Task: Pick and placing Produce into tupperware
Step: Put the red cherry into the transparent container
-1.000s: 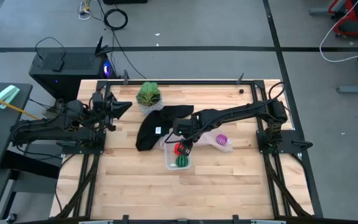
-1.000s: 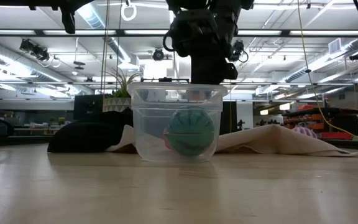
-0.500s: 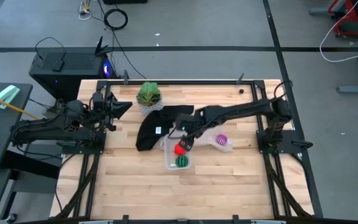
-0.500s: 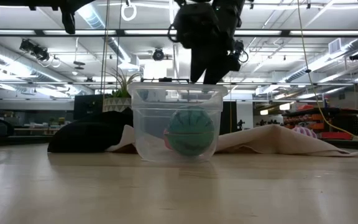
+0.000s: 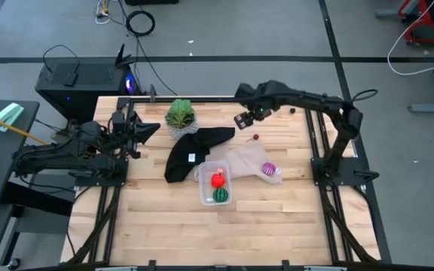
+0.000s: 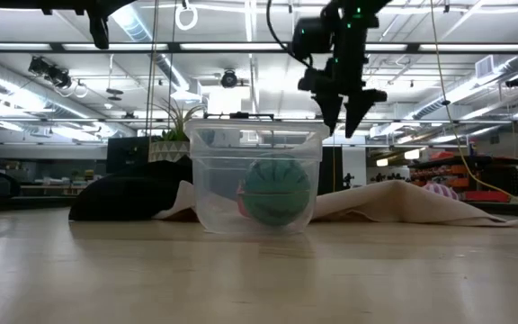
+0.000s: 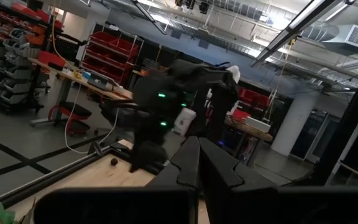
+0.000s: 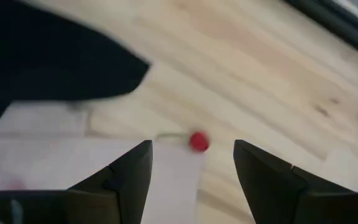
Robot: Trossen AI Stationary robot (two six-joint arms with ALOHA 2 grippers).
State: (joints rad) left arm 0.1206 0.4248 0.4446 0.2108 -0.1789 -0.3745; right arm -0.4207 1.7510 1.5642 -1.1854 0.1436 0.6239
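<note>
The clear tupperware [image 5: 217,184] stands upright and holds a red fruit [image 5: 218,180] and a green melon-like fruit [image 5: 221,195]. A purple-magenta fruit [image 5: 268,168] lies outside; a small red piece [image 5: 255,138], perhaps a cherry, lies apart.

Overhead and table-level views, both on the tupperware [image 5: 216,183]; two wrist views.

Even bright overhead lighting up top with soft shadows, ceiling strip lights glare in the low shot, right wrist view's smeared with blur, left wrist one's pretty dim
</note>
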